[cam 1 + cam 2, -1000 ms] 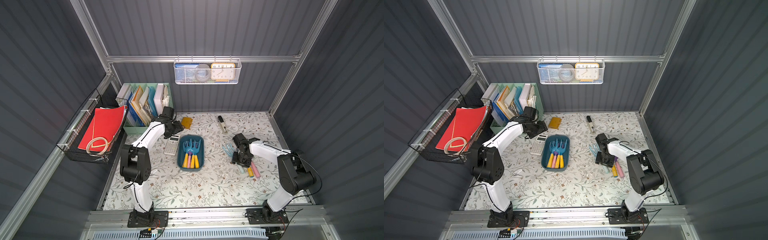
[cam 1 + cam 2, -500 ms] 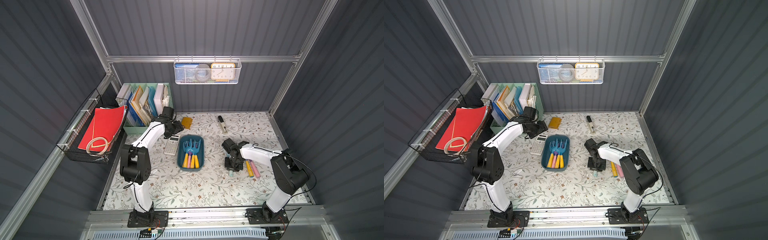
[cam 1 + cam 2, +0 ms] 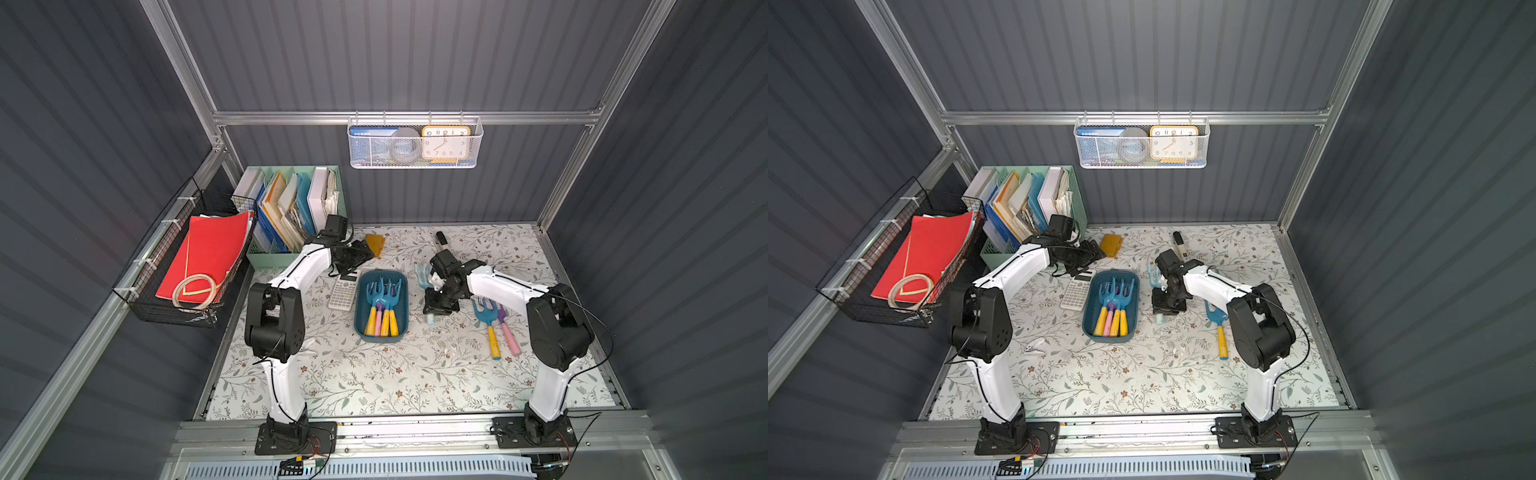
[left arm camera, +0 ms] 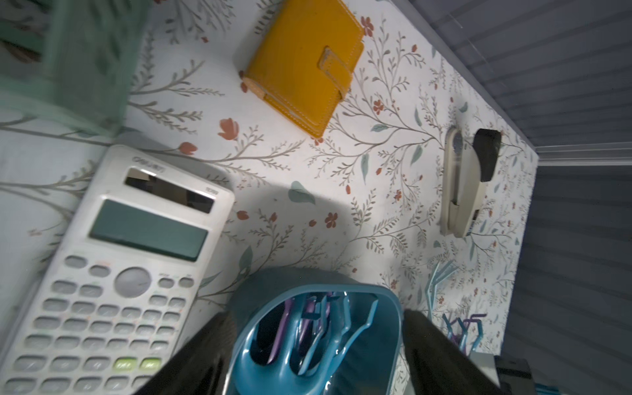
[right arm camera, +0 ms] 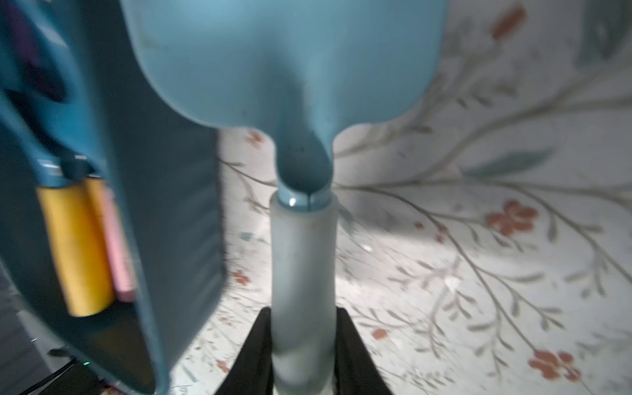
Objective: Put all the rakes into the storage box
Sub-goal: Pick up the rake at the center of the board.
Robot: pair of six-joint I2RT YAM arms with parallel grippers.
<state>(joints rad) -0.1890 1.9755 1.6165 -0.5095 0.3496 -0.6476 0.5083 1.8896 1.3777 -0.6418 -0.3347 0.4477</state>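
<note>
While right jaws clamp rake (image 5: pixel 302 273), calculator (image 4: pixel 113 266) brand blurred

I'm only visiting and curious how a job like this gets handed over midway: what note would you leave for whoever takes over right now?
Grippers: the right gripper is shut on the pale handle of the light blue rake. The left gripper is open at the far end of the storage box, holding nothing.
Things: the held rake is beside the box, not over it. Several rakes lie inside. Two more rakes lie on the table.
Done: grasp made.
To do: carry the rake over the box and release it.
</note>
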